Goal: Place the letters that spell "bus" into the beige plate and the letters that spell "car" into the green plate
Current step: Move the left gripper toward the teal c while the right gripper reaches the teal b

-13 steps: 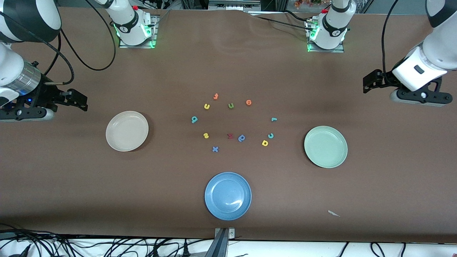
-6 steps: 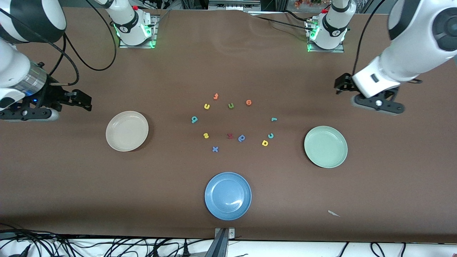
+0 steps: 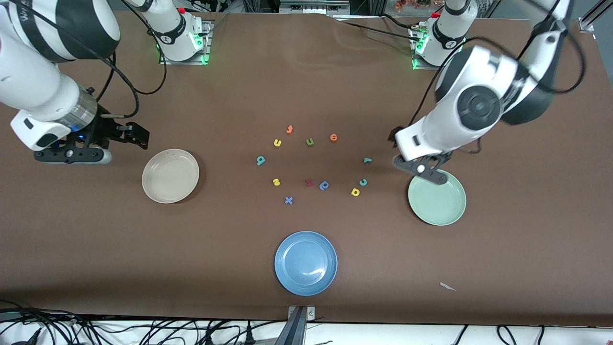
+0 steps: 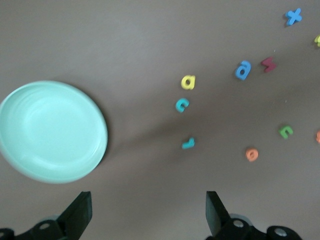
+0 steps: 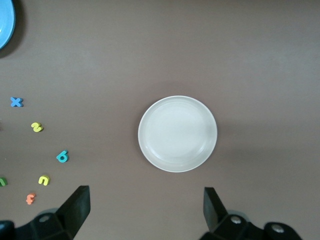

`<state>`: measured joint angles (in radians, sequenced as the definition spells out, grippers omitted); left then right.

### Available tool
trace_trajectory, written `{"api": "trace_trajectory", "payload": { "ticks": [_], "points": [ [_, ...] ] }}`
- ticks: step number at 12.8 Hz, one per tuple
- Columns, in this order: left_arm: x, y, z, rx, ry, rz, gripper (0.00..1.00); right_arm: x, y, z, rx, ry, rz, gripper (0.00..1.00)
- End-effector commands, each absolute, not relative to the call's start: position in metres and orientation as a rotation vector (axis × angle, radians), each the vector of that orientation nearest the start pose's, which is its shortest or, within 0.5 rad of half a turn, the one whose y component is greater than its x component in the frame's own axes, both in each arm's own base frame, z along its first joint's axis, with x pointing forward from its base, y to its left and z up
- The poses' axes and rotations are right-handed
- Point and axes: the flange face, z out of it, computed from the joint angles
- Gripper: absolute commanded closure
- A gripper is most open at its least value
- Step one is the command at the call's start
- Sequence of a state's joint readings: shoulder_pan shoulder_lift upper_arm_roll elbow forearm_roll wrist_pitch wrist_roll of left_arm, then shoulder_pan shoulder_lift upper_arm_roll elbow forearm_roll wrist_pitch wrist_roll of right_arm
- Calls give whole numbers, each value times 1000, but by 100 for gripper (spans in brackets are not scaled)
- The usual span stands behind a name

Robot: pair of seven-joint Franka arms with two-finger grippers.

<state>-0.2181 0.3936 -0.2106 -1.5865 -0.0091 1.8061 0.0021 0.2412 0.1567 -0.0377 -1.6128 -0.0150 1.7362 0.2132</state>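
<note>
**Ana:** Brown cloth is covering the whole table in the front view. What is sitting on it?

**Ben:** The beige plate (image 3: 170,176) is lying toward the right arm's end and the green plate (image 3: 437,197) toward the left arm's end, both empty. A blue plate (image 3: 306,263) is lying nearest the camera. The foam letters are lying scattered between the plates: the teal b (image 3: 260,160), yellow u (image 3: 277,143) and yellow s (image 3: 276,182) toward the beige plate; the teal r (image 3: 367,160), teal c (image 3: 363,182) and yellow a (image 3: 355,192) toward the green plate.

**Ana:** Any others?

**Ben:** A green u (image 3: 310,142), orange t (image 3: 289,129), orange o (image 3: 334,138), dark red letter (image 3: 309,182), blue a (image 3: 324,185) and blue x (image 3: 289,200). No other writing can be read.

**Ana:** And the arms?

**Ben:** The right gripper (image 3: 139,135) is hanging just beside the beige plate's rim. The left gripper (image 3: 424,172) is hanging over the green plate's rim, close to the teal r.

**Ana:** The left wrist view?

**Ben:** The left gripper's fingers (image 4: 80,212) are standing wide apart, holding nothing, with the green plate, teal r, teal c and yellow a below.

**Ana:** The right wrist view?

**Ben:** The right gripper's fingers (image 5: 77,204) are spread too, empty, with the beige plate between them farther off and the teal b, yellow u and yellow s off to one side.
</note>
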Motion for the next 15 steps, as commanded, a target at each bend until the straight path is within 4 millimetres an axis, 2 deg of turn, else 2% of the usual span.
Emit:
{"api": "trace_trajectory", "payload": {
  "ticks": [1, 2, 4, 5, 7, 8, 9, 10, 11, 13, 15],
  "points": [
    [604, -291, 366, -3114, 735, 294, 0, 591, 163, 502, -3168, 96, 44, 0],
    [603, -304, 350, -3114, 760, 285, 0, 587, 180, 493, -3168, 116, 46, 0],
    [605, -310, 297, -3106, 784, 352, 0, 585, 211, 464, -3165, 193, 59, 0],
    [599, -333, 287, -3112, 827, 289, 0, 582, 227, 447, -3165, 239, 58, 1],
    [597, -344, 269, -3121, 795, 280, 0, 564, 262, 408, -3158, 299, 39, 1],
    [596, -349, 263, -3127, 803, 253, 1, 558, 272, 385, -3149, 346, 25, 1],
    [594, -355, 253, -3122, 815, 245, 7, 549, 283, 367, -3141, 369, 7, 1],
    [593, -355, 240, -3077, 849, 239, 21, 542, 293, 348, -3135, 399, 0, 1],
    [590, -358, 235, -3027, 889, 224, 26, 535, 305, 332, -3140, 422, 10, 1],
    [589, -357, 224, -3016, 873, 236, 32, 529, 324, 299, -3142, 483, 23, 1],
    [586, -355, 210, -3025, 871, 219, 32, 525, 337, 271, -3123, 578, 12, 1]
  ]
}}
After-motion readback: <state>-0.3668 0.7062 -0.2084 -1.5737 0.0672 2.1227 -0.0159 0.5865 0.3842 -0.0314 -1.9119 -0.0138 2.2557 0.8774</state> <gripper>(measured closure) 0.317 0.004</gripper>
